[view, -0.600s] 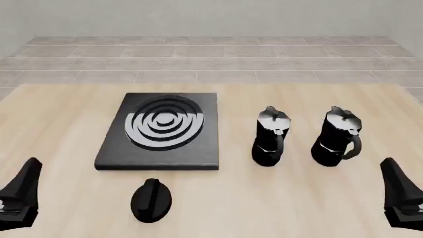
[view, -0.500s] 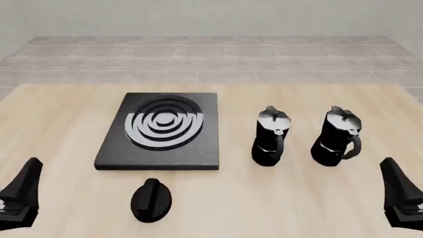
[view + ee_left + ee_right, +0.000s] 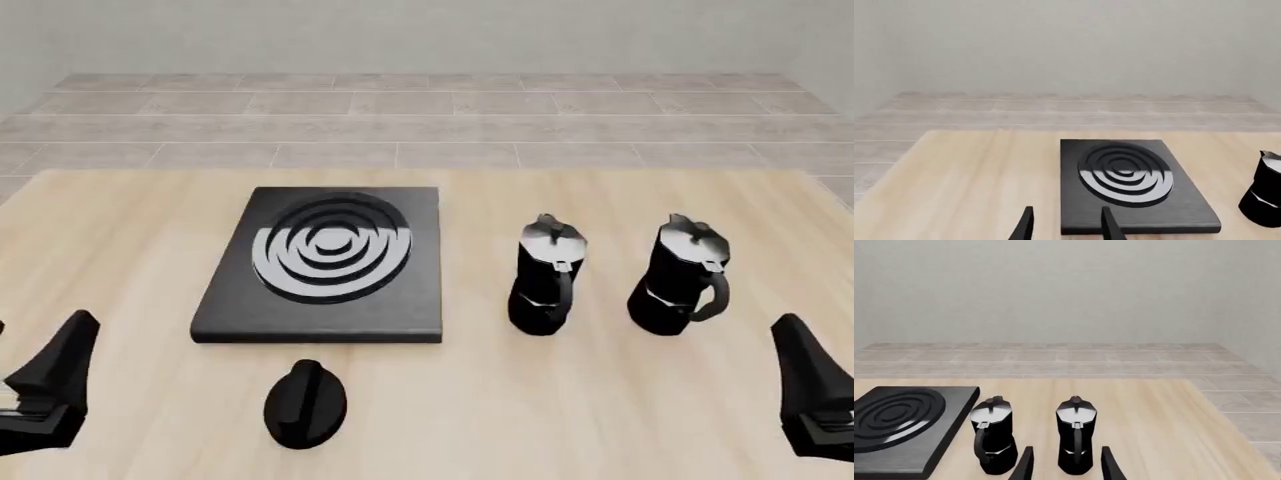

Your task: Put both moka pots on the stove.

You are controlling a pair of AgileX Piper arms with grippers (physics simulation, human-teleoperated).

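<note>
Both claws spread and holding nothing, left claw low at the stove's near edge, right claw short of the two moka pots standing upright, apart, on open bench beside the stove, while only the front view shows the black teardrop knob.

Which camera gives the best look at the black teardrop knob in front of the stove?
The front view: the knob lies whole and unblocked on the table, just nearer than the stove. Neither wrist view shows the knob; the left one shows the stove, the right one only part of it.
</note>
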